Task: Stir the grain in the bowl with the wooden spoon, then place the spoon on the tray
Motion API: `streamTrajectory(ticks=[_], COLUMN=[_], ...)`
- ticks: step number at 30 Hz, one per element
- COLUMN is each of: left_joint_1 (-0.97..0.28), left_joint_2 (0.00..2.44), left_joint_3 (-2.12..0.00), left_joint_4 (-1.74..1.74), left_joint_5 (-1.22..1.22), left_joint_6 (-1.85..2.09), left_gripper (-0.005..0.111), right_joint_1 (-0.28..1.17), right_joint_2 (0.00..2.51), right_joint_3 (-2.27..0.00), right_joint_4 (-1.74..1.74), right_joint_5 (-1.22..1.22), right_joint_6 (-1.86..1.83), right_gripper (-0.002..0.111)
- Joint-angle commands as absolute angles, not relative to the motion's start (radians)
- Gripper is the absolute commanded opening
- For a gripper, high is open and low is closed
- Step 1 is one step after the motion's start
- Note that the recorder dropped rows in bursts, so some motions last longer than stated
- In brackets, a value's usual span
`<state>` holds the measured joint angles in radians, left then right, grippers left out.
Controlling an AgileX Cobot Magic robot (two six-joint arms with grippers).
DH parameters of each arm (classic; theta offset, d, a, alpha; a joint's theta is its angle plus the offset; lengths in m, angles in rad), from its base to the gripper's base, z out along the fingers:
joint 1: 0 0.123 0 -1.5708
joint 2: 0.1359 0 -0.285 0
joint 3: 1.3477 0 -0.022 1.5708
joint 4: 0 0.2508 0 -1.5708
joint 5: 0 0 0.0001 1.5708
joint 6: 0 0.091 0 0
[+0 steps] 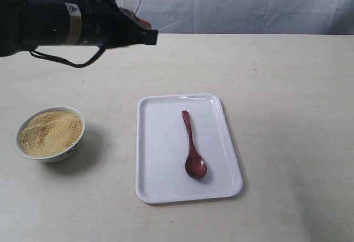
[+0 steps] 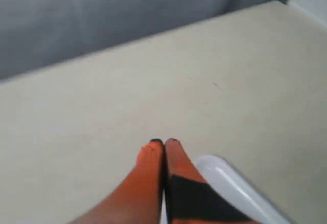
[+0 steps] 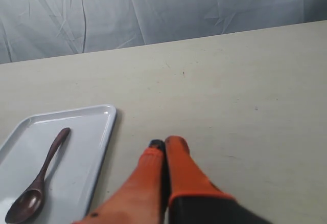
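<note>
The wooden spoon [image 1: 195, 166] lies flat in the white tray [image 1: 160, 153], its handle pointing to the far side. The right wrist view shows the spoon [image 3: 31, 199] and tray [image 3: 84, 142] too. The white bowl [image 1: 62, 154], heaped with yellow-tan grain [image 1: 51, 131], stands to the left of the tray. My left gripper [image 1: 150, 33] hangs high over the table's far left part, shut and empty, well away from bowl and spoon. Its orange fingers [image 2: 150, 165] press together. My right gripper [image 3: 164, 143] is shut on nothing, beside the tray's edge, and is outside the exterior view.
A grey cloth backdrop [image 1: 238, 1] hangs behind the table's far edge. A blurred white glossy rim [image 2: 232, 183] shows beside the left fingers; whether it is tray or bowl I cannot tell. Bare beige tabletop [image 1: 293, 115] lies right of the tray.
</note>
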<state>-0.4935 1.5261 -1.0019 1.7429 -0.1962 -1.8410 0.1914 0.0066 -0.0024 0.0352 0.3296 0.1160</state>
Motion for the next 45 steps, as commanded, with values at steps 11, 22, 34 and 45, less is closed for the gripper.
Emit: streamTrajectory(ticks=[11, 22, 34, 45], left_joint_1=[-0.401, -0.193, -0.08, -0.08], left_joint_2=[1.399, 1.176, 0.574, 0.29], left_joint_3=[-0.991, -0.908, -0.676, -0.677], left_joint_4=[0.537, 0.106, 0.024, 0.187], left_joint_5=[0.841, 0.859, 0.863, 0.883], left_joint_6=[-0.518, -0.204, -0.2, -0.198], left_gripper=[0.0, 0.0, 0.0, 0.0], right_joint_1=[0.186, 0.186, 0.186, 0.186], right_joint_2=[0.0, 0.0, 0.0, 0.0], right_joint_3=[0.0, 0.0, 0.0, 0.0], right_joint_4=[0.036, 0.03, 0.03, 0.036], right_joint_5=[0.319, 0.317, 0.317, 0.321], right_joint_6=[0.115, 0.115, 0.115, 0.115], right_gripper=[0.0, 0.0, 0.0, 0.0])
